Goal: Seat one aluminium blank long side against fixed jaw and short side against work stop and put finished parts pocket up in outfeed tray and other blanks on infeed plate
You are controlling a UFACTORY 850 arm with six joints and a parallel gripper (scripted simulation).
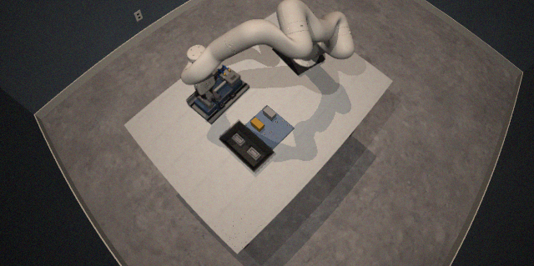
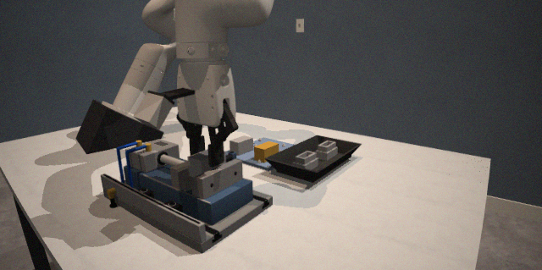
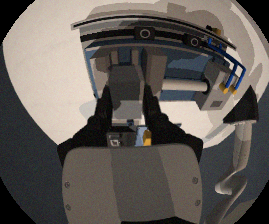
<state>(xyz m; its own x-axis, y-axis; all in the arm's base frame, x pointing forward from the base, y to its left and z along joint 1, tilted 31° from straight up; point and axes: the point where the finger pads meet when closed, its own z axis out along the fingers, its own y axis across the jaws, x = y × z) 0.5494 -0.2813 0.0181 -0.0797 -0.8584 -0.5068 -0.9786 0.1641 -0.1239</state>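
My arm (image 1: 250,34) is smooth cream-white, built of thick rounded tubular links. A collar ring (image 2: 202,50) with round screw heads sits above a pale grey wrist housing. My fingers (image 2: 217,145) are black.
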